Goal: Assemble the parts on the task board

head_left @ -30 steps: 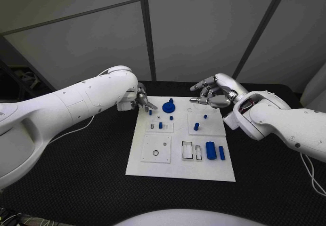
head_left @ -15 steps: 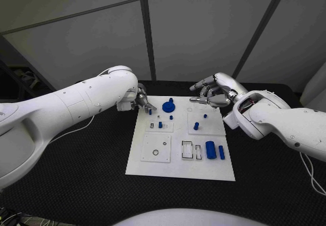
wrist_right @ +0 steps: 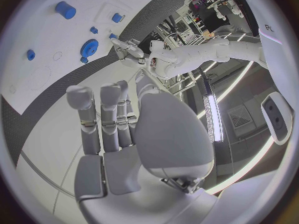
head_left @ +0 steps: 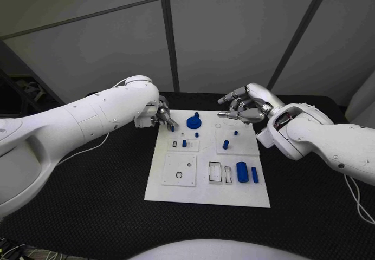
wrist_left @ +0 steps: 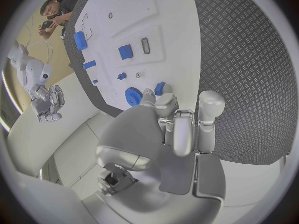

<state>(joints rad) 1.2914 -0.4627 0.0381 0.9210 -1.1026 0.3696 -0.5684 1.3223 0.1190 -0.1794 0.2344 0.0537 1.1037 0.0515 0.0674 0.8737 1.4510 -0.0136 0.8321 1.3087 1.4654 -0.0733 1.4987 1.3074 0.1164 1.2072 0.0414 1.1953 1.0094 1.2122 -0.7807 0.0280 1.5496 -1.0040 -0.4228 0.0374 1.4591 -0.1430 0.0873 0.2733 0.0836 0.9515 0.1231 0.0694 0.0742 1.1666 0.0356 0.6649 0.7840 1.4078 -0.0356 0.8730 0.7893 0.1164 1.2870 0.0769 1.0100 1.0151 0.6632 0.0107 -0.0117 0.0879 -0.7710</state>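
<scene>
1. Step in hand, as judged: the left hand (head_left: 162, 118) is working a small blue peg (wrist_left: 160, 88) at the far left corner of the task board (head_left: 205, 196), just beside the blue gear (head_left: 194, 122).
2. To do it well: it should keep the peg upright, line it up over its hole before pressing, and steer clear of the gear so it isn't knocked.
3. Left hand: fingers drawn together, tips at the peg in the left wrist view; whether the peg is pinched or only touched cannot be told.
4. Right hand (head_left: 246, 107): hovers over the board's far right corner, fingers curled inward, holding nothing visible.
5. Other blue parts: a large cylinder (head_left: 242, 172) and a slim bar (head_left: 254, 175) lie near the board's right edge; the board sits mid-worktop (head_left: 86, 189).
</scene>
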